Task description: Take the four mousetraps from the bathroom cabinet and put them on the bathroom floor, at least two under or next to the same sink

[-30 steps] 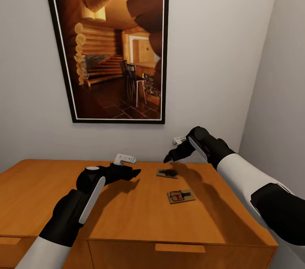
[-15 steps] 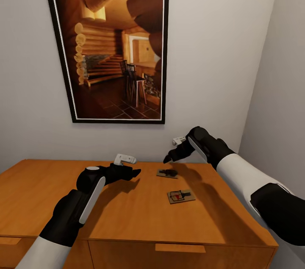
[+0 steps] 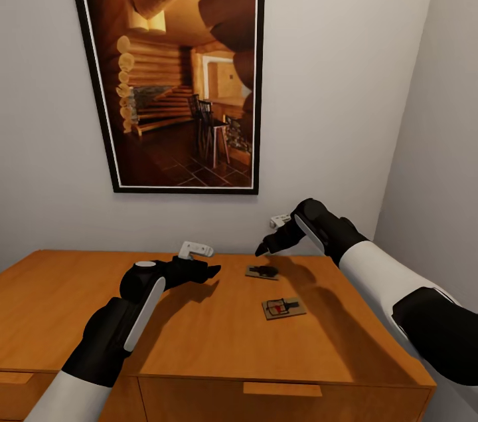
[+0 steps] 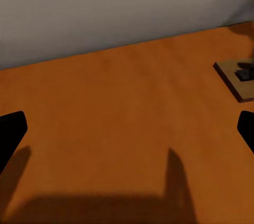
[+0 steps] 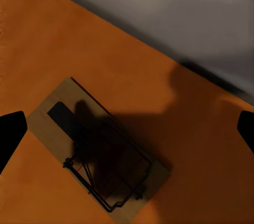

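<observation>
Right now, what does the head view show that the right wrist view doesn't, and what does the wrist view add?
Head view alone: the framed picture on the wall, both arms, the left end effector, the right end effector, the cabinet's drawer handle and a second mousetrap nearer the front edge.
Right wrist view alone: a close look at the wire frame of the mousetrap below that end effector, shadowed.
Both: that same mousetrap, the orange cabinet top and the grey wall.
</observation>
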Motion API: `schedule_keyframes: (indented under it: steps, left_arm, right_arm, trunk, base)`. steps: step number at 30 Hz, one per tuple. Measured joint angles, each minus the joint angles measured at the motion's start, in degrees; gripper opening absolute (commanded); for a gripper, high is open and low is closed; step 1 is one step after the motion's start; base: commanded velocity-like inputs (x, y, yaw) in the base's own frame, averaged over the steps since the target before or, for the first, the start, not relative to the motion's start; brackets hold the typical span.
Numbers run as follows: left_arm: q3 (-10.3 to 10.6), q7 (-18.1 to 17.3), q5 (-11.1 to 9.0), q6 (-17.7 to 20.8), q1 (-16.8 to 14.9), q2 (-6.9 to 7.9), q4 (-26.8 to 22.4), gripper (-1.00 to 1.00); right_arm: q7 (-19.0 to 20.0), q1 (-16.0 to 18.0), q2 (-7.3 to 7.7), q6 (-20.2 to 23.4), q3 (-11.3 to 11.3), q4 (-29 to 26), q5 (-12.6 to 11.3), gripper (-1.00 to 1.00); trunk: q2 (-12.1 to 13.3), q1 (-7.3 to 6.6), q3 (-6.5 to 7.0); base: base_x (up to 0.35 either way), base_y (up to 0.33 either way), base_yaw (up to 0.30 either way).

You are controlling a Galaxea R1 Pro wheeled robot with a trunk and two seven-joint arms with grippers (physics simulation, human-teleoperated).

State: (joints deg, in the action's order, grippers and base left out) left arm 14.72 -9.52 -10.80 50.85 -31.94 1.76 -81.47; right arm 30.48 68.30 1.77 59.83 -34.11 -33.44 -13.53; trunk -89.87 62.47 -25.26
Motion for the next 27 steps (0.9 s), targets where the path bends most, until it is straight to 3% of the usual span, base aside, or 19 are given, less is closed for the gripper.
schedule_keyframes:
  steps: [27]
  left_arm:
    - [0.0, 0.0, 0.0, 0.0, 0.0, -0.04, 0.0, 1.0]
  right_arm:
    - [-0.1, 0.0, 0.0, 0.0, 0.3, 0.0, 0.3, 1.0]
  trunk:
    - [0.0, 0.0, 0.0]
  base:
    - [0.0, 0.0, 0.0]
